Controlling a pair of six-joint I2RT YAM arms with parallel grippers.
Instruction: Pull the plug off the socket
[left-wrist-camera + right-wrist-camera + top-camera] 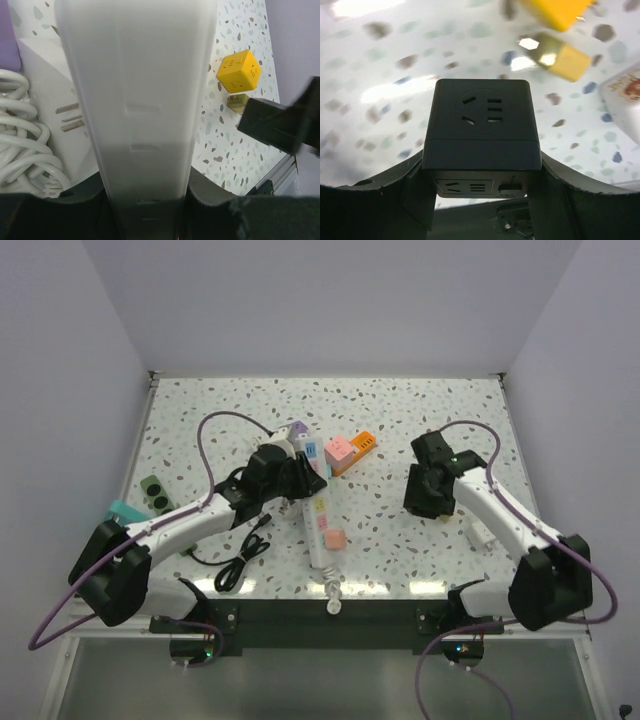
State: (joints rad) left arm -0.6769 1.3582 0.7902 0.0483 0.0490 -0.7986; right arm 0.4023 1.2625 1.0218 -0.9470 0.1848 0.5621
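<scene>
A long white power strip (320,525) is held up above the speckled table, running toward the near edge. My left gripper (298,478) is shut across its middle. In the left wrist view the strip (140,100) fills the middle, and the jaws of the left gripper (145,200) press on both its sides. My right gripper (428,495) is shut on a black cube socket (482,120), which sits between its jaws (482,172) well above the table. The black cube also shows at the right of the left wrist view (280,127), apart from the strip.
A pink cube (335,538) sits on the strip. Another pink cube (340,453) and a long orange socket strip lie behind it. A yellow cube shows in the wrist views (239,71) (555,12). A black cable (240,560), a green block (153,493) and a white adapter (483,533) lie nearby.
</scene>
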